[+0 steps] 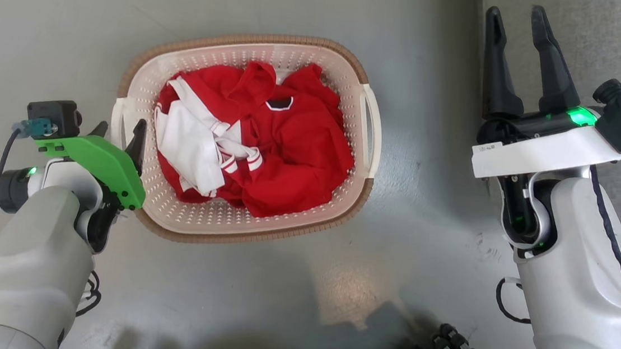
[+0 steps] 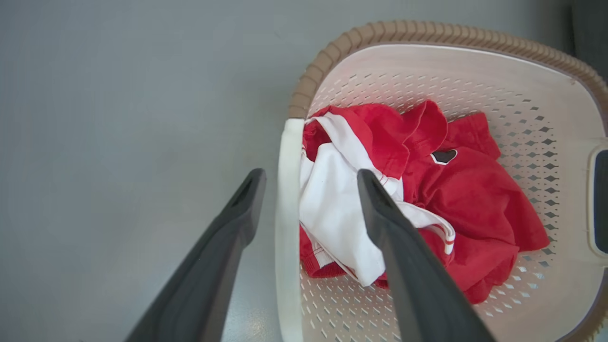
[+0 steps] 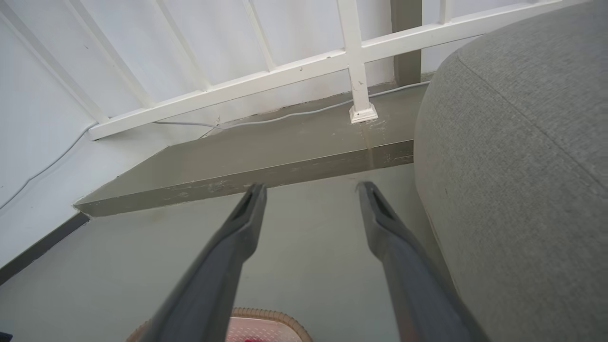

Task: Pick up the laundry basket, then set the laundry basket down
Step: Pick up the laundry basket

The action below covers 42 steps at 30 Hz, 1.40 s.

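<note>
Grey floor (image 1: 49,16), smooth, faintly glossy. The laundry basket (image 1: 243,39) sits directly on it near centre of head view. Grey upholstered seat (image 1: 609,37) stands on it at 2 o'clock from basket, well apart.

Holds left gripper (image 1: 120,134) low at the left, fingers parted, angled downward. Holds right gripper (image 1: 516,15) out at the right, fingers spread wide, pointing forward.

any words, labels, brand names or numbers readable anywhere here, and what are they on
No text reads clearly.
Small label on the white plate behind the right gripper: print too small and blurred to read.
Black patch at the collar of the red garment: no legible writing.
</note>
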{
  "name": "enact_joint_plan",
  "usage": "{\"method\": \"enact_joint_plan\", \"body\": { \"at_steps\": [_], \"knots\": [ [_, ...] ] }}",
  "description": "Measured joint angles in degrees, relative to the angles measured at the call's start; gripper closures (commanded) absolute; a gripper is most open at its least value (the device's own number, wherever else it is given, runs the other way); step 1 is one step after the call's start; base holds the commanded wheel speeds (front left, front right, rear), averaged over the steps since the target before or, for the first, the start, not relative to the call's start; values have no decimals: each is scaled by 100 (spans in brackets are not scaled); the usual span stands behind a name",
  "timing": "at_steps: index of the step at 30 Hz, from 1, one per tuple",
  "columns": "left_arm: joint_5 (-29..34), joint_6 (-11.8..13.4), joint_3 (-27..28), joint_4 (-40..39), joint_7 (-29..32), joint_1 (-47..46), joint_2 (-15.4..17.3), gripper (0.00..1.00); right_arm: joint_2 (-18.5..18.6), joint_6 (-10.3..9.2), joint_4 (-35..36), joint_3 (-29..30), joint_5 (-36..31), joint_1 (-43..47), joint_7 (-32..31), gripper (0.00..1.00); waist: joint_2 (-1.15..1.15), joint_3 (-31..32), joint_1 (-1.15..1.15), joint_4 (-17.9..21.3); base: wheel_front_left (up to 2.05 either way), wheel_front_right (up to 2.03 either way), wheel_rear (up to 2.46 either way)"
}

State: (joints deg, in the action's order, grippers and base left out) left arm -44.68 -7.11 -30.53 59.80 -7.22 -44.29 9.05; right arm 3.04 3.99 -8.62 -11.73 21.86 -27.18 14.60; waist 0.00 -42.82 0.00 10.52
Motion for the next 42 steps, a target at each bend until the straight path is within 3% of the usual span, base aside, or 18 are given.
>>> {"method": "enact_joint_plan", "body": {
  "at_steps": [9,25,42],
  "knots": [
    [220,-1,-204,1,-545,3,88,0,1,21,-164,74,60,45,0,0,0,429,0,-63,0,0,0],
    [363,-1,-385,-517,-721,446,55,0,0,103,-594,278,-18,382,0,0,0,1482,0,-277,0,0,0],
    [927,1,598,-2214,-720,1307,88,0,-4,177,-823,526,-133,1097,0,0,0,2776,0,-646,0,0,0]
  ]
}}
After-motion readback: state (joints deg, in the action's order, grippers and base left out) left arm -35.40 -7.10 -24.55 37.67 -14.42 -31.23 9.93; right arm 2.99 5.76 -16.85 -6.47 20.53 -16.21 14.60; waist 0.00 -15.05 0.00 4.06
